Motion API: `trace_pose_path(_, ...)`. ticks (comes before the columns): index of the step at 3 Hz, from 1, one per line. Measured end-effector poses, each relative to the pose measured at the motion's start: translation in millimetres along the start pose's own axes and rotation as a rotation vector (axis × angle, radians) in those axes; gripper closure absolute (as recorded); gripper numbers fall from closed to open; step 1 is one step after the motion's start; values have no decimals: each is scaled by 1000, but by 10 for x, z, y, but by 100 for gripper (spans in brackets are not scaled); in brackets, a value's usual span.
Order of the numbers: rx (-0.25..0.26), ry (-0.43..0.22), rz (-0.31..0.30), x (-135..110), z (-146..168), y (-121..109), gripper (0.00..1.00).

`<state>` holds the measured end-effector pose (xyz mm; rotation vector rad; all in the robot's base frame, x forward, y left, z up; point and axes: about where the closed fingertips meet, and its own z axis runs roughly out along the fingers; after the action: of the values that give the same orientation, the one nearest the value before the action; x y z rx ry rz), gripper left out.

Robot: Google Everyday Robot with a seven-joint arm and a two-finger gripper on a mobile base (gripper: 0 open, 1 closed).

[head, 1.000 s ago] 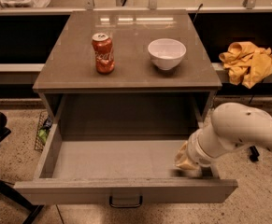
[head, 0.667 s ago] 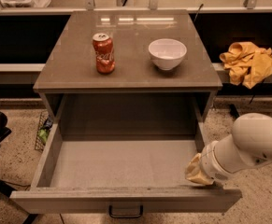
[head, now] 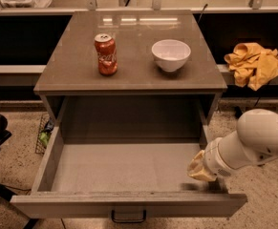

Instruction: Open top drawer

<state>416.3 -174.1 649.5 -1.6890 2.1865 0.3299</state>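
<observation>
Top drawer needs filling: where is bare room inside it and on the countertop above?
The top drawer has bare floor from its left wall across the middle; only the right front corner is crowded, by the gripper. On the countertop, the strip in front of the can and bowl is free.

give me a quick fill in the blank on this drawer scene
The drawer is pulled ____.
In this view, the gripper is at the drawer's ____ front corner.
The bowl beside the can is ____.
The can stands ____.

Missing words: open; right; white; upright
</observation>
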Motion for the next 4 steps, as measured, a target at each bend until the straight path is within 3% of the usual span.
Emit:
trace_pose_path(2,44,-62,48,-94,-223,-541,100)
trace_pose_path(3,65,-78,28,-191,-285,-564,100)
trace_pose_path(4,46,-80,-3,-270,-108,-204,100)
